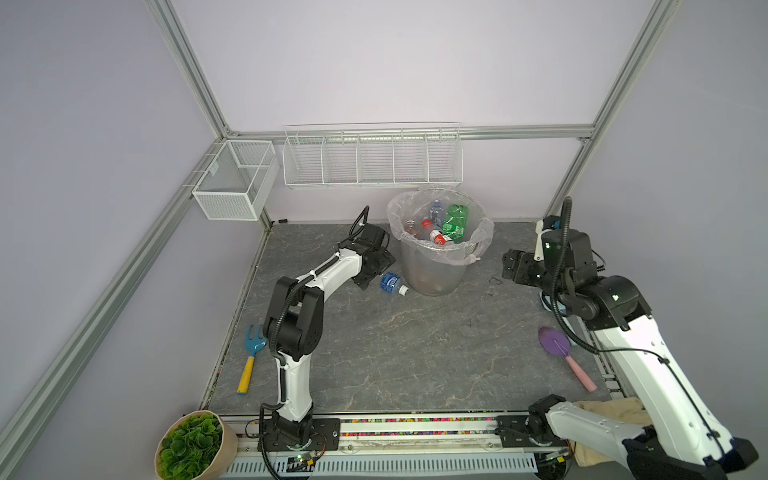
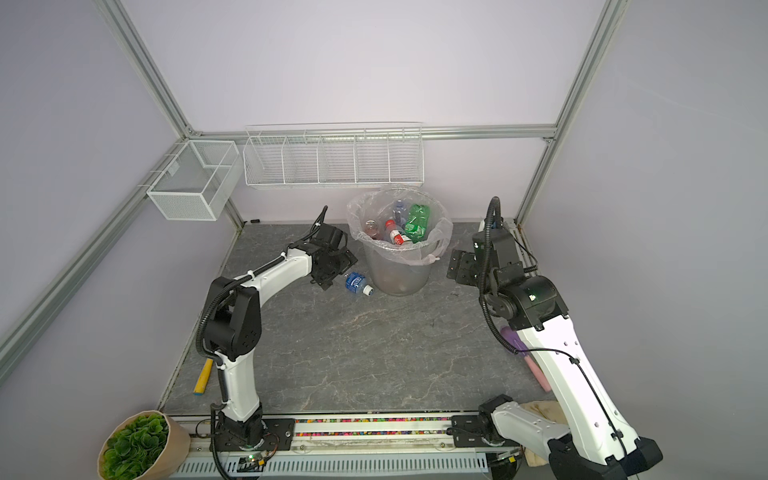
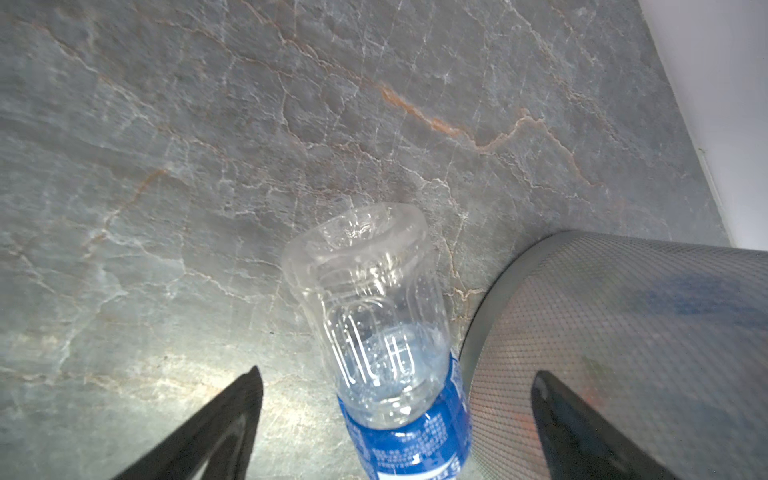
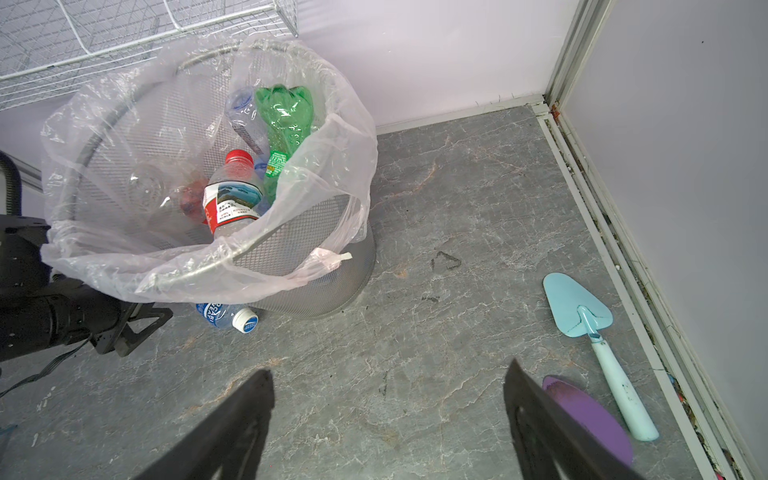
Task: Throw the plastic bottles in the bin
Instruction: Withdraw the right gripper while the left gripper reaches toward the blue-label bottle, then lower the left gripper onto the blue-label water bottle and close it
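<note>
Clear ribbed bottle (image 3: 374,332), mesh bin (image 3: 623,353), marbled tabletop (image 3: 249,145)

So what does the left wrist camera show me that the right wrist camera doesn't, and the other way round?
Only the left wrist view shows the blue-label bottle's clear base close up, lying on the table between the left gripper's open fingers, right beside the bin wall.

Only the right wrist view shows the bin's inside: a red-cap bottle and a green bottle already in it, plus a pale blue trowel and the open, empty right gripper.

Both show that blue-label bottle on the table against the bin.
</note>
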Motion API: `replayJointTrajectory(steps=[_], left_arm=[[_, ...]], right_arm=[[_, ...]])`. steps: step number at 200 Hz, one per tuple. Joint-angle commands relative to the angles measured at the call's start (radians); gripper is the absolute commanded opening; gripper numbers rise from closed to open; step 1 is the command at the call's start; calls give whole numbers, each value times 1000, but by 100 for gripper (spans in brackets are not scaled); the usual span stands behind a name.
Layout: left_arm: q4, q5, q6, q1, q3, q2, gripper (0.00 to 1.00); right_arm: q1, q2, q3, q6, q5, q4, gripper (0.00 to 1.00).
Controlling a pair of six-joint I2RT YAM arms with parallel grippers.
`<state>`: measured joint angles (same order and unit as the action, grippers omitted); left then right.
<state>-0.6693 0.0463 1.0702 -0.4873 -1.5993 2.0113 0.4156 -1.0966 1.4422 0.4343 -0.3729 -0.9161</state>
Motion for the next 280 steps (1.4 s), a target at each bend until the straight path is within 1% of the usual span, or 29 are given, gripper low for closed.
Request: replayJointTrajectory(steps=[1, 24, 44, 60, 83, 95, 105, 140, 173, 195, 280], left_arm=[[-162, 74, 64, -16, -71, 43, 100], [-255, 104, 82, -23, -145, 93, 100], [-265, 86, 78, -29, -163, 121, 100], [-284, 94, 72, -36, -185, 135, 100], [-398, 136, 74, -42, -272, 183, 100], [-448, 134, 68, -43, -315, 209, 100], [-458, 127, 62, -42, -327, 216, 100], [-419, 129, 78, -42, -256, 175, 100], [-384, 100, 97, -42, -192, 154, 99], [-381, 84, 110, -40, -176, 155, 100], [-291, 44, 163, -41, -45, 110, 92]], right_arm=[[-8, 19, -20, 18, -5, 11, 89], [-11, 23, -24, 21, 2, 13, 89], [-14, 27, -28, 23, 11, 16, 89], [-17, 29, -29, 25, 15, 17, 89], [-16, 36, -45, 35, 43, 36, 89], [-16, 40, -52, 42, 52, 44, 89], [-17, 40, -56, 47, 54, 48, 89], [-17, 46, -64, 49, 77, 65, 89], [-16, 51, -68, 55, 89, 79, 89], [-16, 50, -65, 57, 92, 77, 89], [-17, 62, -72, 61, 83, 85, 89]])
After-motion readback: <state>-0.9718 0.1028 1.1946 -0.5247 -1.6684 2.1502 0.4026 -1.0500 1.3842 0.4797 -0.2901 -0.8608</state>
